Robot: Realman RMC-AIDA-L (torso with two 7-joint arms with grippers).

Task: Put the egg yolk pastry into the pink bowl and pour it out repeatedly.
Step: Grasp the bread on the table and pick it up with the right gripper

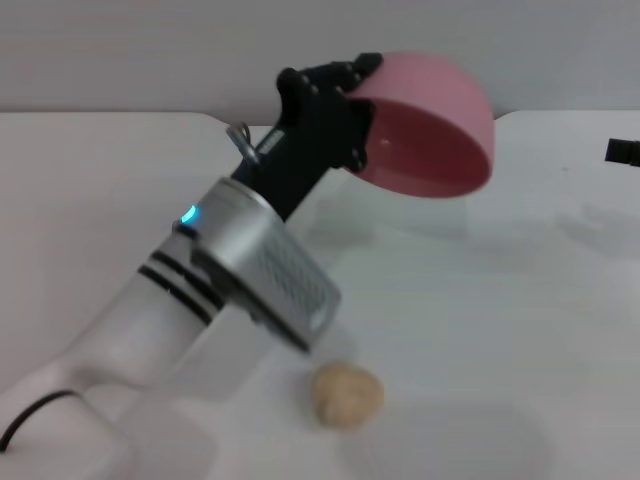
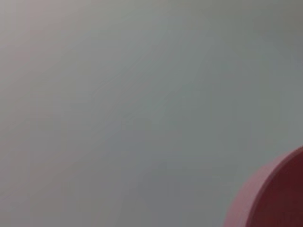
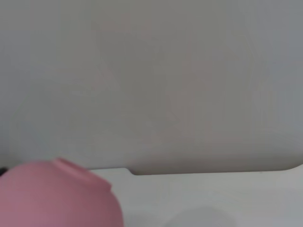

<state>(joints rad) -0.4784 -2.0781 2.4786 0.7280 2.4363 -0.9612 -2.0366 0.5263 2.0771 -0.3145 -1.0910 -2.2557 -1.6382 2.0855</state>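
Note:
My left gripper [image 1: 352, 88] is shut on the rim of the pink bowl [image 1: 432, 130] and holds it in the air, tipped on its side with the opening facing down and toward me. The bowl looks empty. The egg yolk pastry [image 1: 346, 394] lies on the white table near the front, below and in front of the bowl. The bowl's rim shows in the left wrist view [image 2: 277, 198] and its outside in the right wrist view [image 3: 57, 198]. My right arm is only a dark tip [image 1: 624, 151] at the right edge.
The white table [image 1: 520, 330] spreads out to the right and front of the pastry. Its far edge meets a pale wall [image 1: 150, 50]. My left arm's silver forearm [image 1: 240, 270] slants across the left half of the table.

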